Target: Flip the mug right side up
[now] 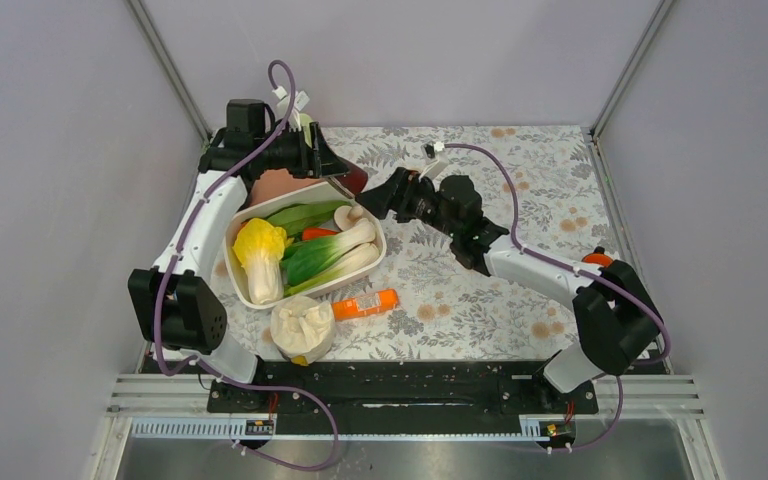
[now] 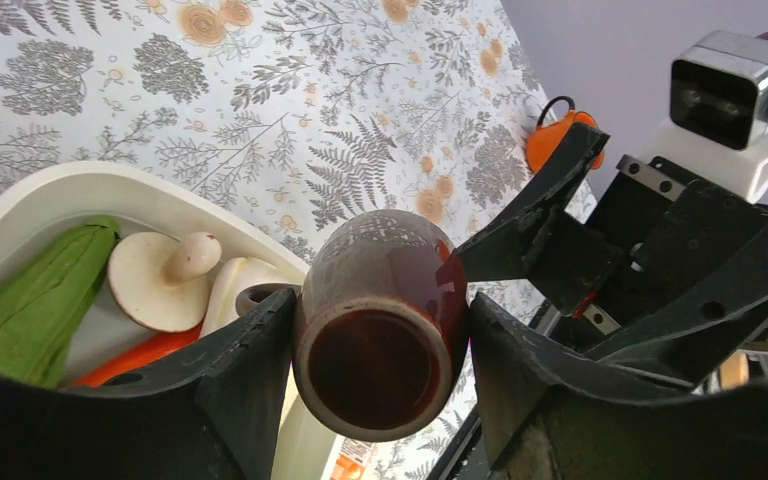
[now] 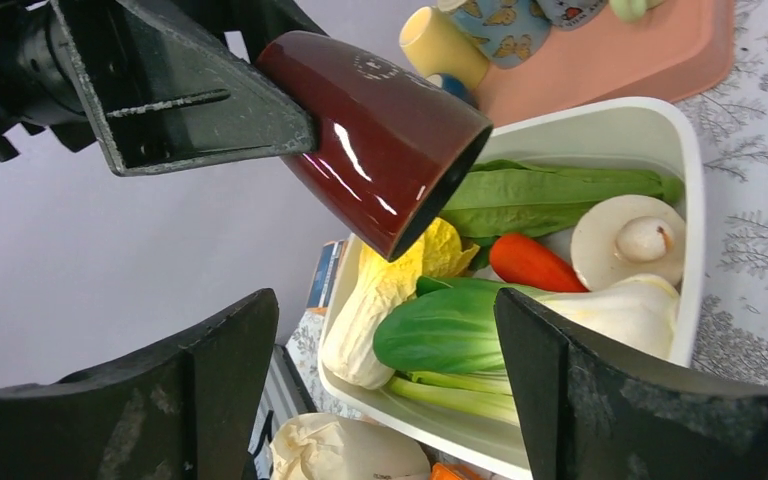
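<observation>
The dark red mug (image 1: 352, 180) hangs in the air over the far corner of the white tub, tilted on its side. My left gripper (image 2: 382, 300) is shut on it, one finger on each side of its body (image 2: 385, 320). Its pale-ringed end faces the left wrist camera, and its handle (image 2: 258, 296) shows by the left finger. In the right wrist view the mug (image 3: 375, 130) points its wider end down toward the vegetables. My right gripper (image 3: 382, 300) stands open just short of the mug, with nothing between its fingers (image 1: 380, 195).
A white tub (image 1: 250, 292) of greens, a mushroom and a carrot sits below the mug. A pink tray (image 1: 275, 185) lies behind it. An orange packet (image 1: 365, 303) and a crumpled cream bag (image 1: 302, 328) lie near the front edge.
</observation>
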Motion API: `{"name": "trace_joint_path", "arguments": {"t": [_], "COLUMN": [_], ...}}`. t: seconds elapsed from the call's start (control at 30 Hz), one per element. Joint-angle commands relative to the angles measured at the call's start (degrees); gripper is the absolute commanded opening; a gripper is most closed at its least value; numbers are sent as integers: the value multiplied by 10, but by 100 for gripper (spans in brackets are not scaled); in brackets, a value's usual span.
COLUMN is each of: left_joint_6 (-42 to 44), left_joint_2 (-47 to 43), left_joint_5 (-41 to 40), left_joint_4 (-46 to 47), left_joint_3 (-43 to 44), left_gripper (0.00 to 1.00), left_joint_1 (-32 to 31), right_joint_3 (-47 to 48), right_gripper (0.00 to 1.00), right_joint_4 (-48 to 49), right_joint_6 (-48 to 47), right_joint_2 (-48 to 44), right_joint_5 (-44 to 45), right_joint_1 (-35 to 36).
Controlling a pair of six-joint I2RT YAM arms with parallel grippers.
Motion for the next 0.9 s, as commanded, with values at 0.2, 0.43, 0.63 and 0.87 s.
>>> {"name": "trace_joint_path", "arguments": {"t": [0.2,0.43,0.63,0.87], "left_joint_6": [-65,-99,-129,-76], "left_joint_2": [-19,-19,-14,0], "left_joint_5": [84,120,139,97], "left_joint_4": [50,69,96,58], "left_joint_3": [21,3,-21,13], "left_gripper": [0,0,0,74], "left_joint_1": [-25,-30,-34,-23], "right_joint_3": [-6,-2,-4,-20], "right_gripper": [78,68,31,0], "right_joint_4": [188,250,245,106], "right_joint_6": [23,23,-8,-77], "right_joint_2": [37,43,25,-45], "right_joint_5": [-67,-59,-32,26], "right_joint_1": [4,4,4,4]}}
